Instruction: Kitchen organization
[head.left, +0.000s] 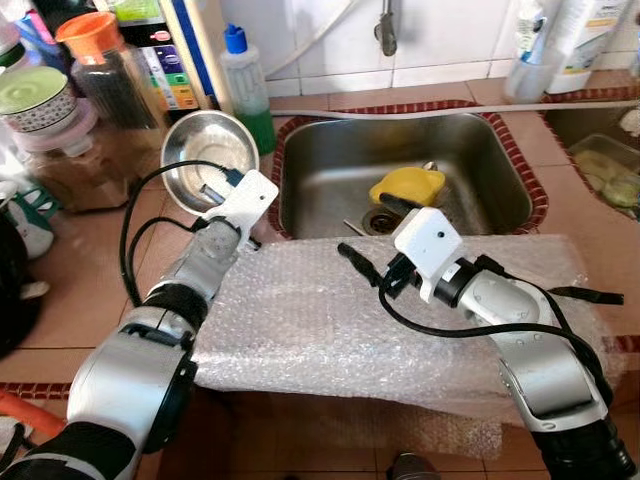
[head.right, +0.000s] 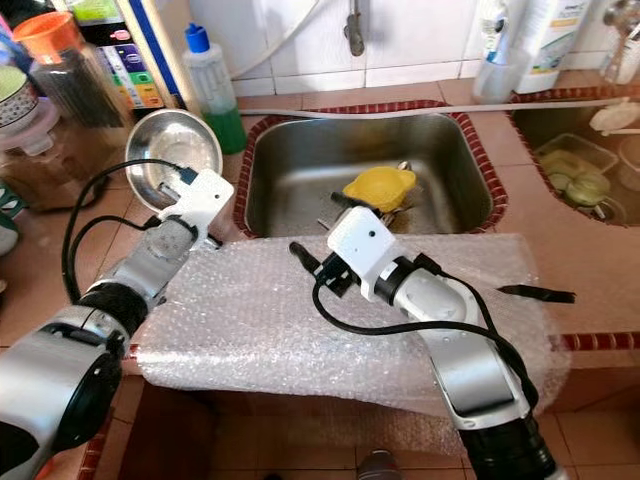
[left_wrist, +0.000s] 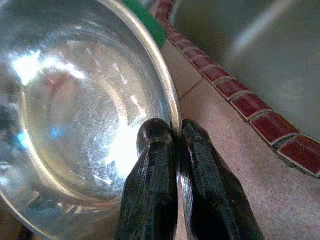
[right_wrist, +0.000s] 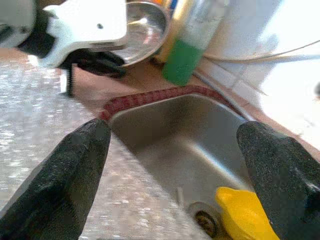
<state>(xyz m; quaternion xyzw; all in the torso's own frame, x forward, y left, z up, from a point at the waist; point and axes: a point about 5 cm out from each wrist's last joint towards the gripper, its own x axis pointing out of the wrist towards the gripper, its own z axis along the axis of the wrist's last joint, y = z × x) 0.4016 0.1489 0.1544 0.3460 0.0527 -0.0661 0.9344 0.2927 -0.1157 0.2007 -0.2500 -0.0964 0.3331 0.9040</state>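
Nearest the camera: bubble wrap (head.left: 330, 320) spread over the counter (head.left: 90, 290) edge at lower centre, both silver arms reaching out across it. Left gripper (left_wrist: 176, 134) clamped together on the thin rim of the steel bowl (head.left: 205, 155) at upper left of the frame, beside the sink (head.left: 495, 150). Right gripper (right_wrist: 175, 150) spread wide apart, holding nothing, poised at centre over the wrap's far edge above the sink. Risks, as a judgement: pinch on a thin polished rim, so likely to slip or swing if lifted fast; tilted bowl close to the green-filled bottle (head.left: 247, 85) and the jar with the orange lid (head.left: 100, 65), so a knock possible; slick, loose wrap apt to slide or snag a cable. Yellow object (head.left: 405, 186) near the drain, perhaps a squeezer, hard to tell. Labels on cartons and bottles at top of frame printed but too small to read; no brand legible.
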